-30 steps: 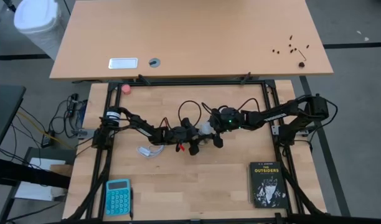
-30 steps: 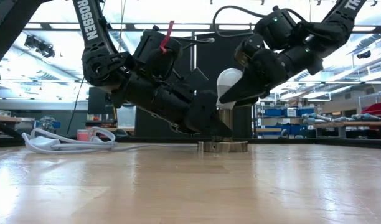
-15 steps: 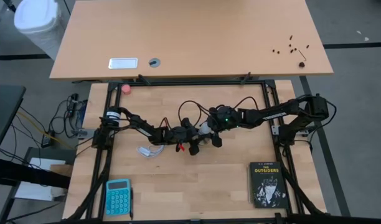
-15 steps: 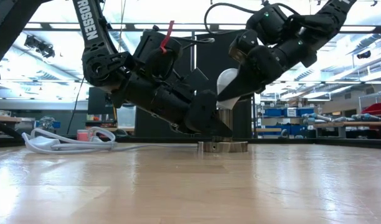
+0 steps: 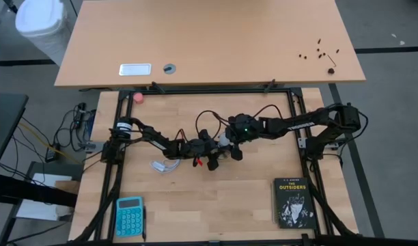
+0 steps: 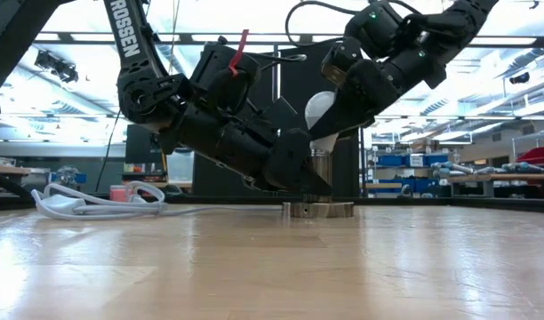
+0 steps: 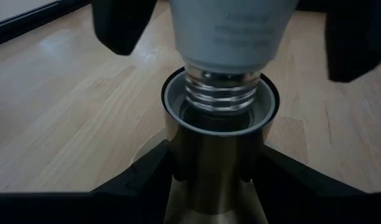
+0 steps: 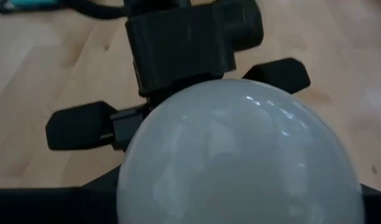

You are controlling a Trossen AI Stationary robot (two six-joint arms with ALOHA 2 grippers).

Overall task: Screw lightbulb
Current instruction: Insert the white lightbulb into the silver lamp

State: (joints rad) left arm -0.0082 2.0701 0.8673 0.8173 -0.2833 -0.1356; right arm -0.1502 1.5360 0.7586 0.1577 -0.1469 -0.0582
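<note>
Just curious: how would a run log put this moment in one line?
step: screwing | lightbulb: threads entering socket | right gripper: open around bulb | left gripper: holding socket

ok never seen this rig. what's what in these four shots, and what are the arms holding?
It is a robot with two dark arms at a wooden table, each ending in a two-finger gripper. One picture looks straight down from above, one looks level across the tabletop, and two come from cameras on the wrists.

The left gripper clamps the brass-coloured socket, which stands on its round base. The right gripper is partly open around the white lightbulb. In the left wrist view the bulb's metal thread sits in the socket's mouth, with several turns showing above the rim, so it is not screwed fully home.

Also on the table: a blue calculator, a black book, a pink cylinder and a white coiled cord.
</note>
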